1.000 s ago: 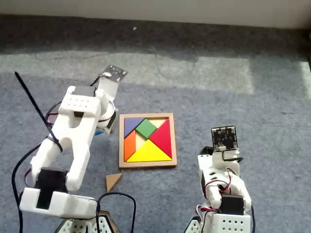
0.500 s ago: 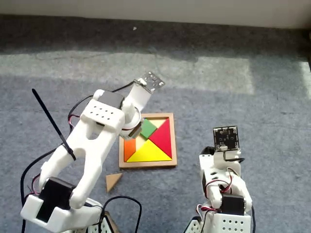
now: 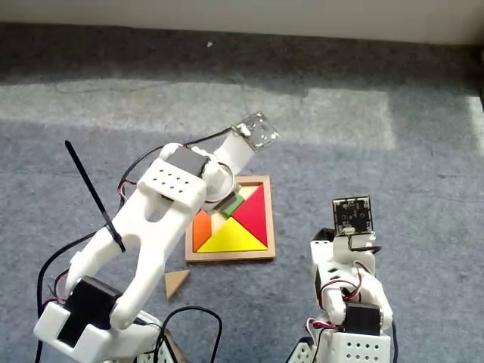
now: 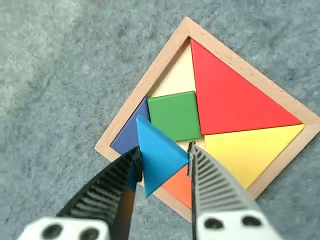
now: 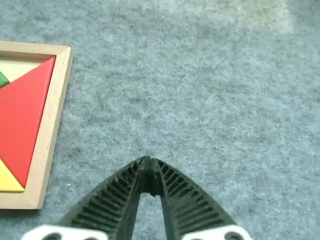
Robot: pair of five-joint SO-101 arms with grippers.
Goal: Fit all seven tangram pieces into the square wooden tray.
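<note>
**Seating the blue triangle in the tray**

My left tool (image 4: 163, 150) is clamped on the light blue triangle (image 4: 161, 159), one jaw on its long edge, the other at the opposite corner. It hangs over the wooden tray (image 4: 144, 82), above where the green square (image 4: 175, 115), the dark blue piece (image 4: 126, 139) and the orange piece (image 4: 177, 189) meet.

To do this well, I'd match the triangle's edges to a bare pocket first. I can see one pale gap beside the red triangle (image 4: 230, 95) and a sliver next to the yellow triangle (image 4: 250, 150). Then I'd lower it flat and open only once it sits level, so no corner rides up on a neighbour.

A tan triangle (image 3: 176, 283) waits on the desk near the tray's corner. My right tool (image 5: 148, 166) is pinched closed and empty, beside the tray.
</note>
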